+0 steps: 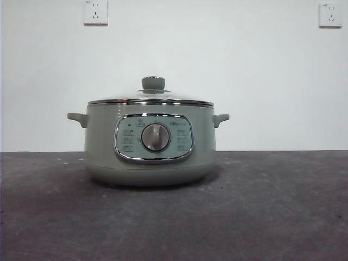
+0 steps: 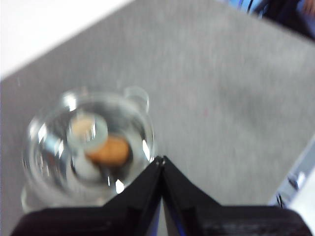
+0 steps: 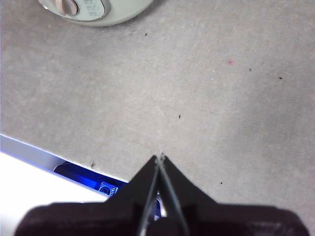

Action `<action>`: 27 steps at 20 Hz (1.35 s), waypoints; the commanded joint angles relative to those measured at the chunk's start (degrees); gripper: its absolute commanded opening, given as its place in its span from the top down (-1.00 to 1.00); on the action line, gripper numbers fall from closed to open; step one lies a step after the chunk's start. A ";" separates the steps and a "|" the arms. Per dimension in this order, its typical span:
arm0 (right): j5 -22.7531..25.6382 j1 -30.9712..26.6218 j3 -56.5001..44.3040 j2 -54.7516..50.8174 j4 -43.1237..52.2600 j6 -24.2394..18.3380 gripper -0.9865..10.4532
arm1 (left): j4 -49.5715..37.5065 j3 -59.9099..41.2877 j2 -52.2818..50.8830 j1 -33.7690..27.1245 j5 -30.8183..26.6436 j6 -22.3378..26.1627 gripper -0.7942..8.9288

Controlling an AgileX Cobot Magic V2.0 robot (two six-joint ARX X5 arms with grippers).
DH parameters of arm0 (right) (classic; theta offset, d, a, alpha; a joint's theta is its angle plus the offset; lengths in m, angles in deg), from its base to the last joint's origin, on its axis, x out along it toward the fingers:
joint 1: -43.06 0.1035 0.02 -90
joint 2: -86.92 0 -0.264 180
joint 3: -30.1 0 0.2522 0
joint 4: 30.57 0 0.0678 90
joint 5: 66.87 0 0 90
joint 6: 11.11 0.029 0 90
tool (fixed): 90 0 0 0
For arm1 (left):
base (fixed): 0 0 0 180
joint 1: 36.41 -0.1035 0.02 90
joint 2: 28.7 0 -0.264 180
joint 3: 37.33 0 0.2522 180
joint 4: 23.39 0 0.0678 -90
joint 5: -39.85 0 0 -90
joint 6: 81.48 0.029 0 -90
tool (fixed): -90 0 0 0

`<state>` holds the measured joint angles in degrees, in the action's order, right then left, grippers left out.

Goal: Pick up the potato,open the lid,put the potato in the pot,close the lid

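Only the lidded pot (image 1: pixel 149 144) stands on the open table (image 1: pixel 283 217)

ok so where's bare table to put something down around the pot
Bare grey table lies in front of the pot and out to both sides past its handles. Only the pot's own spot is taken: the lid is on, with the potato inside. Both grippers are shut, off the pot.

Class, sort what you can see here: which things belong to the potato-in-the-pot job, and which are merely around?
Belong to the job:
pot
lid, on the pot
potato, seen through the lid, inside

Merely around:
two wall sockets
table
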<state>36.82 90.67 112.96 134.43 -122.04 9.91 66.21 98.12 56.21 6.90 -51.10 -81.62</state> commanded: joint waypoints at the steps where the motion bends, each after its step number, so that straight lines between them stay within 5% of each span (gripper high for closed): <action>1: 0.28 0.04 -0.59 -0.02 -1.29 -0.02 0.83 | 0.04 -11.96 -5.62 0.13 -0.42 -2.23 0.84; 10: 0.28 0.04 -0.59 -0.02 -1.29 -0.02 0.83 | 0.04 -36.41 -22.91 -1.38 -20.06 -12.66 0.84; 14: 0.28 0.04 -0.59 -0.02 -1.29 -0.02 0.83 | 0.02 -43.98 -27.08 -4.76 -29.53 -13.03 0.84; 18: 0.28 0.04 -0.59 -0.02 -1.29 -0.02 0.83 | -3.13 -49.42 -27.36 -7.74 -28.50 -12.52 0.84; 27: 0.28 0.04 -0.59 -0.02 -1.29 -0.02 0.83 | -42.14 -72.59 -33.64 -14.49 -6.10 -1.90 0.84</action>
<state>36.84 90.67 112.96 134.43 -122.04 9.91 26.47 26.34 22.98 -7.26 -58.22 -85.84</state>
